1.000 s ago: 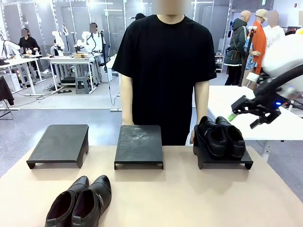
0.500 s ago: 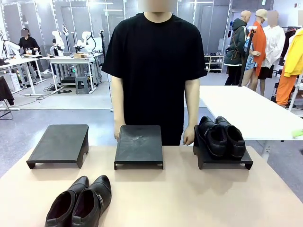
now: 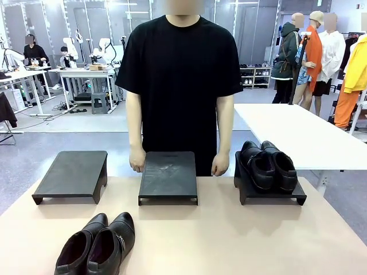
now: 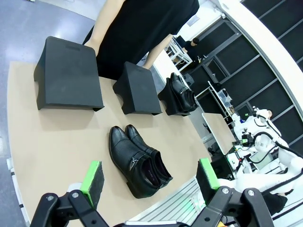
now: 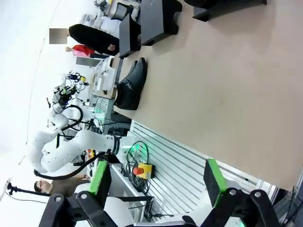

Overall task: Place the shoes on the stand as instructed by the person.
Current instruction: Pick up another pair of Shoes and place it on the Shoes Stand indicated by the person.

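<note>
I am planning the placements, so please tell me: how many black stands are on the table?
3: the left stand, the middle stand in front of the person, and the right stand, which carries a pair of shoes. None seems hidden.

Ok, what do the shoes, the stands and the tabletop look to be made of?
Shoes: black with a soft gloss, likely polished leather or a lookalike; light glints on the uppers. Stands: matte black, maybe plastic or painted board; the middle one shows pale scuffs. Tabletop: flat matte tan, probably laminate or board, no visible grain.
</note>
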`<state>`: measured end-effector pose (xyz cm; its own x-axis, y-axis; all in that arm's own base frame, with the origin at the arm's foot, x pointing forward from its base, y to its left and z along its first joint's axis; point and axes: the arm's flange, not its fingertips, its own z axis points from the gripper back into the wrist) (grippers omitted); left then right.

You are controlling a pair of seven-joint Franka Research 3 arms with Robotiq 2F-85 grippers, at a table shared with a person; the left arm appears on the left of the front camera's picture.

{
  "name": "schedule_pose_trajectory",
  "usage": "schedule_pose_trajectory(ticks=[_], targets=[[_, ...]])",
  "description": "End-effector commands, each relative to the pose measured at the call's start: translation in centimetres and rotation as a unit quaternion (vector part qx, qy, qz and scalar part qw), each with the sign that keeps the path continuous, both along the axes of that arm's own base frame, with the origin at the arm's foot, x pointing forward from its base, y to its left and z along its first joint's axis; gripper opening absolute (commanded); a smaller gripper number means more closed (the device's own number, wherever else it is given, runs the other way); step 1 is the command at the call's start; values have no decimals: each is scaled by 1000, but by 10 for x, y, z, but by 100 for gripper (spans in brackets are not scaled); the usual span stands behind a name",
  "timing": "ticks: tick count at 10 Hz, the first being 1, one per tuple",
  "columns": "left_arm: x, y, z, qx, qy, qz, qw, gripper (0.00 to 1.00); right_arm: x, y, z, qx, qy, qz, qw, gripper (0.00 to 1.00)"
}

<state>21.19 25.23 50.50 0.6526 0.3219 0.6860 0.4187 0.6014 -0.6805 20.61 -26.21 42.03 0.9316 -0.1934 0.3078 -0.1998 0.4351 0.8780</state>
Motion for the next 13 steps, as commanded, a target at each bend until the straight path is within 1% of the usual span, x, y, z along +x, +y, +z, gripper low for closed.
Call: schedule_pose_trajectory(ticks=[1,2,3,13], targets=[[2,3,1,-1,-18,-5,1000,100,10,-6,-13,15,-23,14,1000,100],[2,3,1,-1,-18,-5,1000,100,13,-4,-16,34,-39,4,999,100],[2,3,1,-1,-18,-5,1000,100,0,-3,-12,7,-6,3,1000,100],[2,3,1,-1,-18,-5,1000,100,0,-3,-12,7,-6,3,1000,100]])
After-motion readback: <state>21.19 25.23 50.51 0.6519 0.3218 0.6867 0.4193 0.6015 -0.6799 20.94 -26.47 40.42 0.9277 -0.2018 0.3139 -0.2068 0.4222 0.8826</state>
